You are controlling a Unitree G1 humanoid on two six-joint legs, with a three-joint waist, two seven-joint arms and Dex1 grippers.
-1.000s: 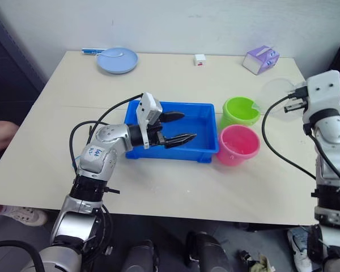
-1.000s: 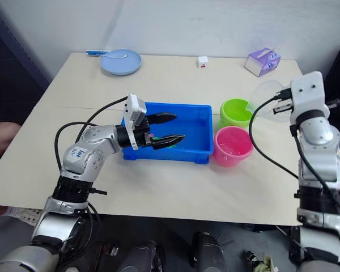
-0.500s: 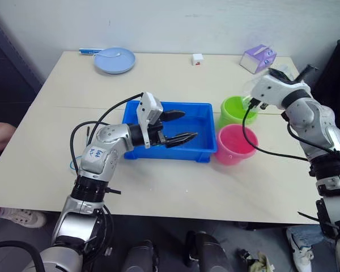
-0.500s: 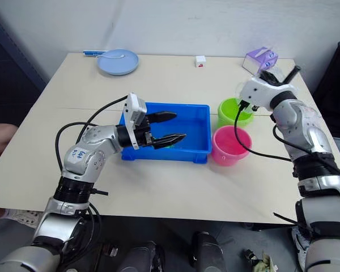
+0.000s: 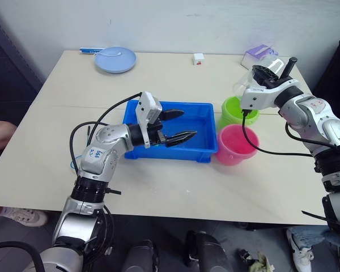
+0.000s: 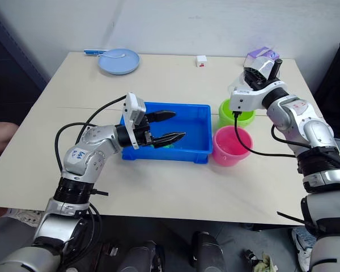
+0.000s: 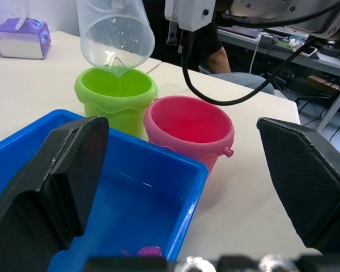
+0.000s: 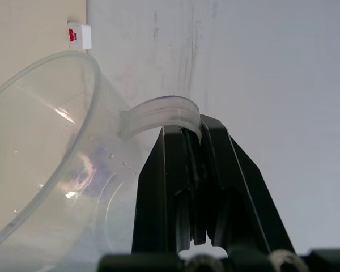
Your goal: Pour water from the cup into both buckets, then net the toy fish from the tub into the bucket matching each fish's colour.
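The clear cup (image 5: 248,84) hangs tilted over the lime green bucket (image 5: 236,111), spout (image 7: 117,69) pointing down into it. My right gripper (image 8: 194,136) is shut on the cup's handle. The pink bucket (image 5: 236,145) stands just in front of the green one, both to the right of the blue tub (image 5: 170,154). My left gripper (image 5: 184,126) hovers open over the tub with nothing between its fingers. A small pink toy fish (image 7: 149,250) lies in the tub near its front wall.
At the table's far left sit a pale blue plate (image 5: 117,60) and a spoon. A small white cube (image 5: 199,58) and a purple tissue box (image 5: 259,52) stand along the far edge. Black cables loop from both arms.
My right arm has swung in from the right with the cup and tipped it over the green bucket. The left arm has stayed still.
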